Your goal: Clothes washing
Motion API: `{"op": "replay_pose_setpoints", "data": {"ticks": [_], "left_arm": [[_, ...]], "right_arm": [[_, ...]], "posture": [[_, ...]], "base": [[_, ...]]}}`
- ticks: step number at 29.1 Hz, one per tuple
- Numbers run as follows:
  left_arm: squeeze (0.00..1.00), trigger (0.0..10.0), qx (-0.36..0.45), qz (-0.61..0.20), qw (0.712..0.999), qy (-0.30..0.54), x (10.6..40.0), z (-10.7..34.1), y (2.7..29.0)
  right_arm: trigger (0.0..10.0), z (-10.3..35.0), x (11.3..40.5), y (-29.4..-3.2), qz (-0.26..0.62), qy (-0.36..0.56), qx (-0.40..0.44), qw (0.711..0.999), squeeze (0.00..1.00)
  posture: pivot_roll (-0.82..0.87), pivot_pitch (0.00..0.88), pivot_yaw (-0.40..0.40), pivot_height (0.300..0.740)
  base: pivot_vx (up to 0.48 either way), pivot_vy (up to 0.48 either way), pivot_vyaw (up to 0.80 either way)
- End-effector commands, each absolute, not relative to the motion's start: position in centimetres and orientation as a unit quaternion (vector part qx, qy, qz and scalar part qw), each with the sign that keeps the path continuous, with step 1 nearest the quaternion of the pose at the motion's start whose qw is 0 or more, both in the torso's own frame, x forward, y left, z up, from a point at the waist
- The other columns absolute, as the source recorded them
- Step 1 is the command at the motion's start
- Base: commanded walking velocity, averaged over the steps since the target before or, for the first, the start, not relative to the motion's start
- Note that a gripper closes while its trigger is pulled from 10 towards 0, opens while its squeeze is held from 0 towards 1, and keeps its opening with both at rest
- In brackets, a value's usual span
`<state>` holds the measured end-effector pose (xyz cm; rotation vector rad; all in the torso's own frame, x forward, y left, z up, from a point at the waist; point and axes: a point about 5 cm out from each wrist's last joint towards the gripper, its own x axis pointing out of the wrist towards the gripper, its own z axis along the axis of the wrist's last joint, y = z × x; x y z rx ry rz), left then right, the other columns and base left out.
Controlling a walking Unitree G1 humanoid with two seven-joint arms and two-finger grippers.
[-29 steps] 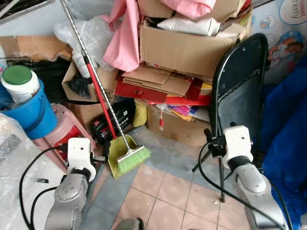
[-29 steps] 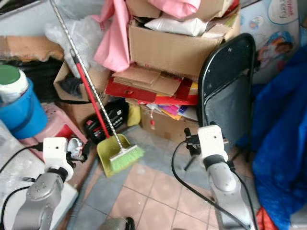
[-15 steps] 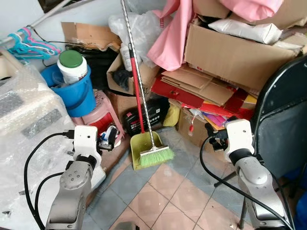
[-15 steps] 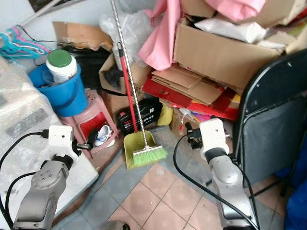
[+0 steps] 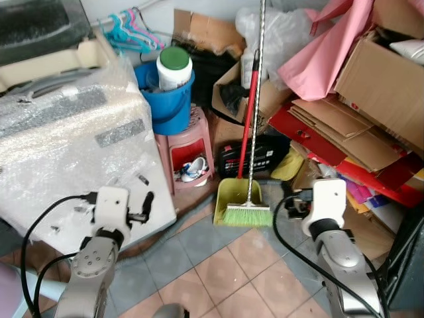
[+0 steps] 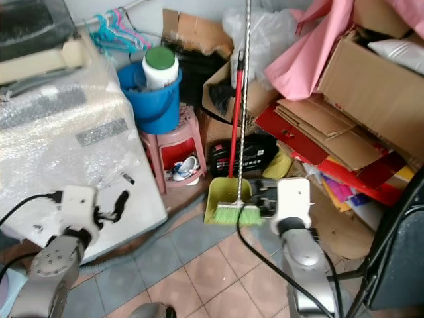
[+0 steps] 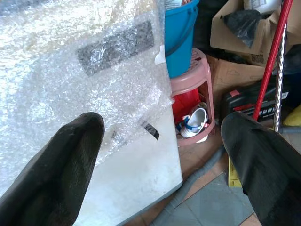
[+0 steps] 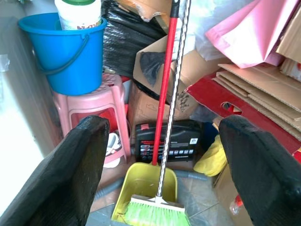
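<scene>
A white washing machine wrapped in bubble wrap stands at the left, its dark lid at the top corner. My left gripper is held low against its front corner, open and empty; in the left wrist view the left gripper faces the machine's side. My right gripper hangs open and empty just right of a green broom and yellow dustpan, and the right gripper looks at them from its own wrist. A pink cloth drapes over boxes at the upper right.
A blue bucket holding a green-lidded white jar sits on a pink stool beside the machine. Hangers hang behind. Stacked cardboard boxes crowd the right. A black chair edges the lower right. Tiled floor lies ahead.
The camera has swung left: the washing machine has come into view and the black chair has slid to the right edge. Both arms keep their pose, fingers still apart.
</scene>
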<state>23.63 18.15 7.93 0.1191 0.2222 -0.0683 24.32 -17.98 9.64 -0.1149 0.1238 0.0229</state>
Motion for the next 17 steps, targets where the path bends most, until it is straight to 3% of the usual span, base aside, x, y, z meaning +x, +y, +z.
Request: {"op": "replay_pose_setpoints", "data": {"ticks": [1, 4, 7, 14, 17], "left_arm": [[0.00, 10.0, 0.058, -0.034, 0.992, 0.103, 23.4, 8.2, 18.0], [0.00, 10.0, 0.062, -0.027, 0.991, 0.112, 23.1, 7.9, 18.1], [0.00, 10.0, 0.065, -0.036, 0.990, 0.118, 23.0, 7.5, 17.8], [0.00, 10.0, 0.041, -0.039, 0.993, 0.100, 25.2, 7.9, 16.4], [0.00, 10.0, 0.037, -0.025, 0.993, 0.106, 24.4, 8.0, 16.9]], "right_arm": [[10.0, 9.6, 24.3, -18.9, -0.012, 0.068, -0.052, 0.996, 0.00], [10.0, 9.5, 24.2, -19.3, -0.031, 0.063, -0.048, 0.996, 0.00], [10.0, 9.0, 23.9, -19.2, -0.042, 0.066, -0.039, 0.996, 0.00], [10.0, 9.4, 25.2, -19.0, -0.027, 0.065, -0.046, 0.996, 0.00], [10.0, 9.1, 25.0, -19.1, -0.020, 0.078, -0.062, 0.995, 0.00]], "posture": [[-0.07, 0.000, 0.081, 0.740], [-0.08, 0.000, 0.115, 0.740], [-0.08, 0.000, 0.123, 0.740], [-0.08, 0.000, 0.049, 0.740], [-0.07, 0.000, 0.048, 0.740]], "base": [[0.000, 0.000, 0.80], [0.000, 0.000, 0.71], [0.000, 0.000, 0.00], [0.000, 0.000, 0.00], [0.000, 0.444, 0.00]]}}
